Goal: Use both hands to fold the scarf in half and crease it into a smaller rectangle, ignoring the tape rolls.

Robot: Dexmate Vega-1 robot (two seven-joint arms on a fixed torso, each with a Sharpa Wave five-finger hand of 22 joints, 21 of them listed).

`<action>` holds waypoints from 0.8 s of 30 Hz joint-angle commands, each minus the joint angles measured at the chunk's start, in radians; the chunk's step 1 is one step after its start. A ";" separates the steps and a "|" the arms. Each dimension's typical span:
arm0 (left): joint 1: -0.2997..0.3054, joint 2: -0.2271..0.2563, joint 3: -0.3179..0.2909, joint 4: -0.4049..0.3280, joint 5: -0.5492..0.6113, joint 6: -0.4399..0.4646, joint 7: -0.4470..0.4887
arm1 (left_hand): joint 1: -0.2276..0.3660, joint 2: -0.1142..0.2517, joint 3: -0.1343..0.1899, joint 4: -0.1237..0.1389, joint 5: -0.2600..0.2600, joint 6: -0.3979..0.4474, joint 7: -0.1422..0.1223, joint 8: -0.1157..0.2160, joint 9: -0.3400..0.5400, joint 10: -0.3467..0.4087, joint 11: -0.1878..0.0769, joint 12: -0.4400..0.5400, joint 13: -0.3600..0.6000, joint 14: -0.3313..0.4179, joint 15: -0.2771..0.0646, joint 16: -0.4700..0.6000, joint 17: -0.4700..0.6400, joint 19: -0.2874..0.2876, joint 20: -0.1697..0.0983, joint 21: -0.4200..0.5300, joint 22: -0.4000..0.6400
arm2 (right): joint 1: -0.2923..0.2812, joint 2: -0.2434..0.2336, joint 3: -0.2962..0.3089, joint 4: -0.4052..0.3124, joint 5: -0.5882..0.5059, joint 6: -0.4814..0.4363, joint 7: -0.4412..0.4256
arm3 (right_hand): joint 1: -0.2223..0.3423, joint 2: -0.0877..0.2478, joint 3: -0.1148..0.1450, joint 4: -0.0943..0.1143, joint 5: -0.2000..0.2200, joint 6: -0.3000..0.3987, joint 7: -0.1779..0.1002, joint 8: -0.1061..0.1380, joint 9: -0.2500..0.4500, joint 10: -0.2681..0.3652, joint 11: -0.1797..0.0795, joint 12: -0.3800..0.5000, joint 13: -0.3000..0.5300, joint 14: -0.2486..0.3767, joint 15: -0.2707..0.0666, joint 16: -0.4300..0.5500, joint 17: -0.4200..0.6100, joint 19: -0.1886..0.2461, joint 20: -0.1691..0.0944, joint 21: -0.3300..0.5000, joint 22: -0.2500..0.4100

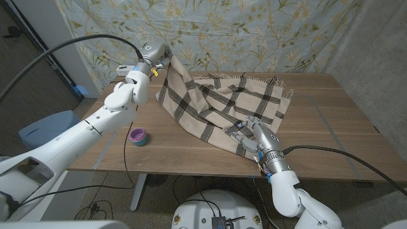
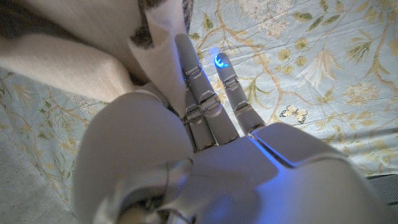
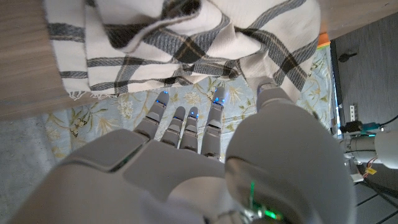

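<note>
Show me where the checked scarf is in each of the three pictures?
Head view: the scarf lies across the middle of the table, one corner lifted by the left hand.
Left wrist view: the scarf hangs over the hand's fingers.
Right wrist view: the scarf spreads beyond the right hand.
Shared landmark: the floral curtain.

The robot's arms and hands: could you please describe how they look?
Both arms are glossy white, rounded shells with black cables trailing off. The left hand is silver-grey beyond a yellow-marked wrist; the right hand is light grey with coloured wiring at its wrist. The fingers are segmented grey, with blue lights at the tips.
</note>
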 commanded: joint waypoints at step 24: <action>0.074 0.070 -0.084 -0.135 0.021 -0.082 -0.113 | 0.014 0.015 0.021 -0.032 -0.013 0.090 0.064 0.037 0.127 0.026 -0.020 -0.010 0.009 0.011 -0.014 -0.010 0.018 -0.009 0.003 0.025 -0.006 | 0.169 0.008 -0.243 0.037 -0.237 -0.324 0.097 | 0.039 0.050 0.006 -0.044 0.035 -0.045 -0.012 -0.094 -0.077 0.015 -0.009 0.014 -0.009 0.040 -0.020 0.005 -0.016 0.048 -0.016 0.015 -0.003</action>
